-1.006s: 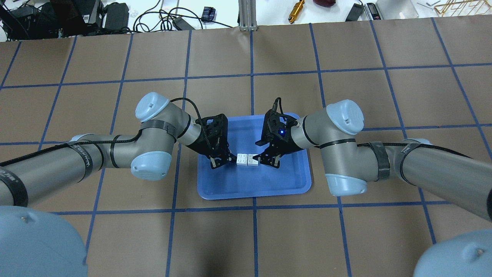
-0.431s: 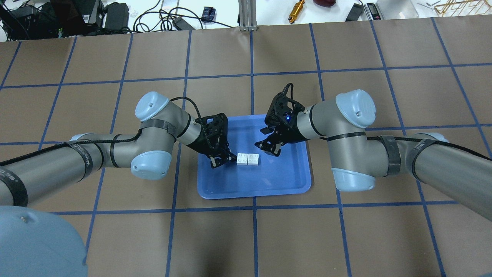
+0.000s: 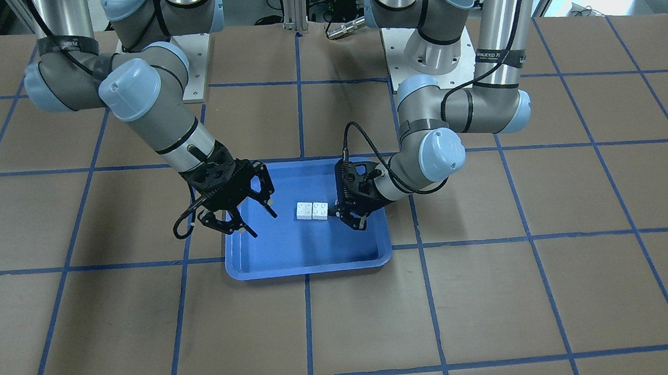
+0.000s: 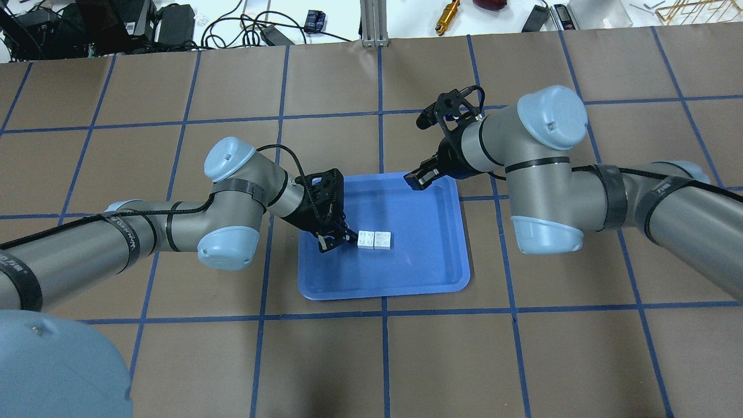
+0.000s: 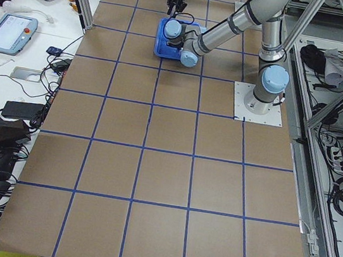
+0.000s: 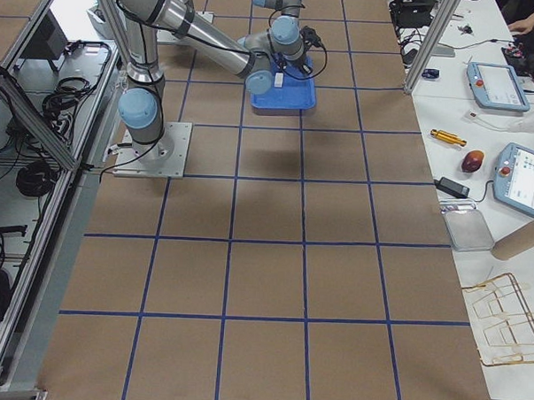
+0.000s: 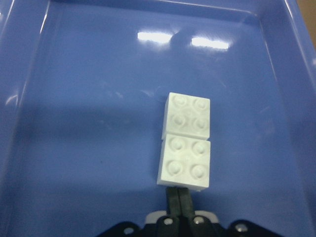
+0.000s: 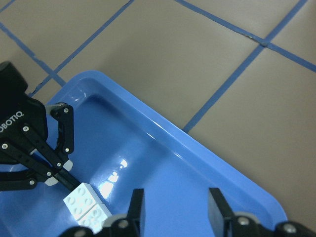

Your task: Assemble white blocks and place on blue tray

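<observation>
The two white blocks [image 4: 374, 240] lie joined side by side, studs up, on the floor of the blue tray [image 4: 406, 273]. They also show in the left wrist view [image 7: 185, 148] and the front view [image 3: 312, 211]. My left gripper [image 4: 347, 237] is shut and empty, low in the tray, its tip [image 7: 178, 193] against the end of the nearer block. My right gripper [image 4: 419, 177] is open and empty, raised over the tray's far right corner, well clear of the blocks; its two fingers [image 8: 137, 207] stand apart in the right wrist view.
The tray [image 3: 291, 249] sits mid-table on brown paper with a blue tape grid. Cables, a brass tool [image 4: 447, 16] and an aluminium post [image 4: 371, 23] lie beyond the far table edge.
My right gripper has lifted off the blocks and drawn back toward the tray's far right corner. The left gripper and the joined blocks have not moved.
</observation>
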You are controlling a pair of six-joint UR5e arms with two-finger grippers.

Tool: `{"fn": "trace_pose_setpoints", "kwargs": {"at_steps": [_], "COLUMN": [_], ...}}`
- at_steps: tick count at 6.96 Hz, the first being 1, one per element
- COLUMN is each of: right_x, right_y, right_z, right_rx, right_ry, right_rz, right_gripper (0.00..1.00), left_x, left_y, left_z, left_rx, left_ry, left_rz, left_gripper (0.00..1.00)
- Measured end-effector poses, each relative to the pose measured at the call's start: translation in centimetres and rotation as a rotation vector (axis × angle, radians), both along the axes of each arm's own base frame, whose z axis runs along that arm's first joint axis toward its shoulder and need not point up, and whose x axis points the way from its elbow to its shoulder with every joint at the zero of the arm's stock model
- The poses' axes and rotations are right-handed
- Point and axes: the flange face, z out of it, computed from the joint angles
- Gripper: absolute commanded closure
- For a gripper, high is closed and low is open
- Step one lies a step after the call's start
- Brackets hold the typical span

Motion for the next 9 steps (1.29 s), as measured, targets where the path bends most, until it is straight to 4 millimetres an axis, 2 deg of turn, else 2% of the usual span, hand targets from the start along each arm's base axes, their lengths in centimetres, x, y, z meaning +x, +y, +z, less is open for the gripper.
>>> {"fn": "trace_pose_setpoints", "kwargs": {"at_steps": [2, 4, 7, 9], "right_x": [-1.7, -3.8, -8.6, -9.7], "right_y": [-1.9, -3.1, -3.9, -3.1], "right_z": [4.8, 8.5, 11.0, 12.1], "right_rx": [0.189, 0.341, 0.490, 0.545], "right_ry": [0.062, 0.118, 0.147, 0.192], "right_rz": [-0.151, -0.229, -0.341, -0.463], "right_gripper": [0.45, 0.43, 0.42, 0.37], "left_x": [-0.1, -0.1, -0.1, -0.2], "left_y": [0.0, 0.0, 0.0, 0.0], "left_z": [0.0, 0.0, 0.0, 0.0], "left_rx": [0.006, 0.018, 0.025, 0.025], "left_ry": [0.000, -0.004, -0.006, -0.003], "left_rz": [0.007, 0.027, 0.038, 0.039], "left_gripper": [0.88, 0.88, 0.83, 0.83]}}
